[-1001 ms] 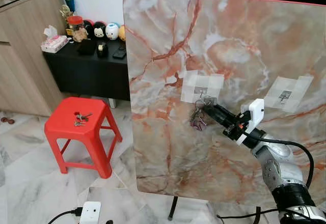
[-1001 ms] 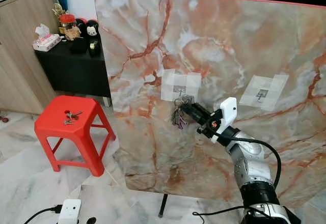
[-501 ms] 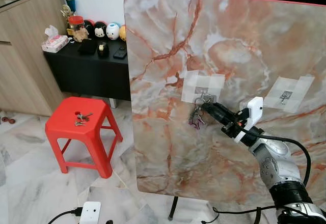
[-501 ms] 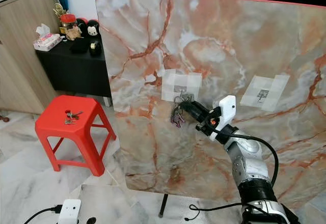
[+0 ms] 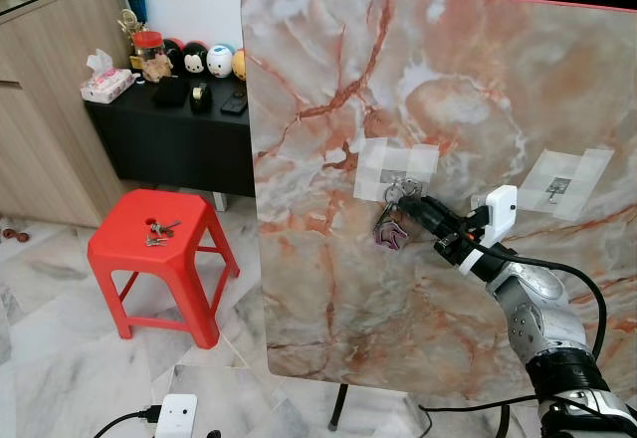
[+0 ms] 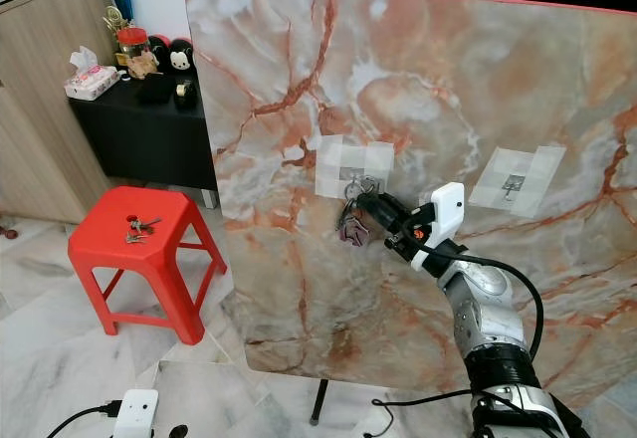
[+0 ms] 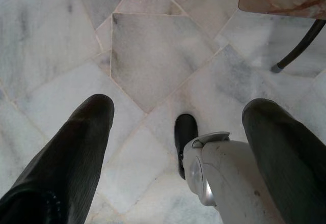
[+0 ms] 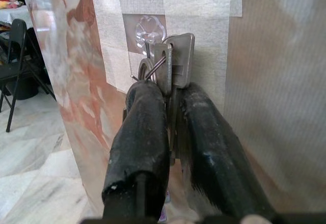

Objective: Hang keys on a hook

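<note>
Far left: wooden cabinet (image 5: 45, 100), then black side table (image 5: 169, 129) with tissue pack (image 5: 106, 85), jar (image 5: 146, 50) and small figurines (image 5: 204, 60). Red stool (image 5: 159, 254) on marble floor (image 5: 60, 358), second bunch of keys (image 5: 157, 231) lying on its seat. White camera block (image 5: 174, 416) on left wrist near bottom edge.

Centre: marble board (image 5: 448, 90) standing upright on black leg (image 5: 340, 406). Taped patch with hook (image 5: 397, 175) mid-board; another taped hook (image 5: 559, 187) further right, bare.

Keys (image 5: 389, 231) up against board just below left hook, ring at or touching the hook; cannot tell if actually hung. Right gripper (image 5: 416, 204) reaching in from right, fingers (image 8: 142, 132) pressed together, pinching keys by ring and a flat key in right wrist view, tips just under clear hook (image 8: 149, 30). White camera block (image 5: 495, 209) on wrist, silver forearm trailing down to lower right.

Left gripper (image 7: 175, 132) hanging idle over floor, fingers (image 7: 76, 147) spread wide, holding nothing; robot's foot (image 7: 185, 132) visible between them.
</note>
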Available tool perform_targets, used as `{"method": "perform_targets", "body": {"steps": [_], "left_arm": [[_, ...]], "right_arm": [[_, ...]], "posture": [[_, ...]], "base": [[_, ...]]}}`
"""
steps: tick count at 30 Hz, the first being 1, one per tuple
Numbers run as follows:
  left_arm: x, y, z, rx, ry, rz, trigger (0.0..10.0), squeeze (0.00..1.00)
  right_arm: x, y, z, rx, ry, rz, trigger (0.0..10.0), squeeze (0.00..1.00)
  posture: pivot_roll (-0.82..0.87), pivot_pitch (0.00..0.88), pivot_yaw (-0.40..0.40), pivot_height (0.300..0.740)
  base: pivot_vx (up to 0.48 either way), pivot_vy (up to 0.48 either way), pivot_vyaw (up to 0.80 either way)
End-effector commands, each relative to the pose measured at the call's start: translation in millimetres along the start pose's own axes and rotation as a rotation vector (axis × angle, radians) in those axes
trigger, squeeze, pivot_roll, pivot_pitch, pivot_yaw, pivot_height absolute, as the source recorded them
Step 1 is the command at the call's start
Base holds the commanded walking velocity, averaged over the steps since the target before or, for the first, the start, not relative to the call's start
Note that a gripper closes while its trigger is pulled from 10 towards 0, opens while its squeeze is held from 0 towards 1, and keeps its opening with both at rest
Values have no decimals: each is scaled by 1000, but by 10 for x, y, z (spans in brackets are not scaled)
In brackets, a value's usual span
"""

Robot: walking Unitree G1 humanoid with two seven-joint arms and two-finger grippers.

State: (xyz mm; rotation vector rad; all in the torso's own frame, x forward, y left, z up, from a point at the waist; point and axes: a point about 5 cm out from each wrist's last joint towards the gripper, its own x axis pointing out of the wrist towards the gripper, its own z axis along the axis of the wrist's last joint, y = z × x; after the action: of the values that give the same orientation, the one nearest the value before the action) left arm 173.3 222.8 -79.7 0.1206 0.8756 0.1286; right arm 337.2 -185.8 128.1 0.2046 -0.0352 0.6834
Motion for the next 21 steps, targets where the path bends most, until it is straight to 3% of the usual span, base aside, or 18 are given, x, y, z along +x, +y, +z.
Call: {"method": "perform_targets", "body": {"steps": [1, 21], "left_arm": [[-3, -6, -22, 1, 13, -2, 10000, 0], [4, -6, 7, 7, 1, -2, 10000, 0]], "right_arm": [[-5, -42, 67, -27, -18, -15, 10000, 0], [-36, -40, -36, -3, 7, -22, 10000, 0]], "posture": [[80, 0, -95, 740], [82, 0, -92, 740]], "base": [[0, 0, 0], [0, 0, 0]]}}
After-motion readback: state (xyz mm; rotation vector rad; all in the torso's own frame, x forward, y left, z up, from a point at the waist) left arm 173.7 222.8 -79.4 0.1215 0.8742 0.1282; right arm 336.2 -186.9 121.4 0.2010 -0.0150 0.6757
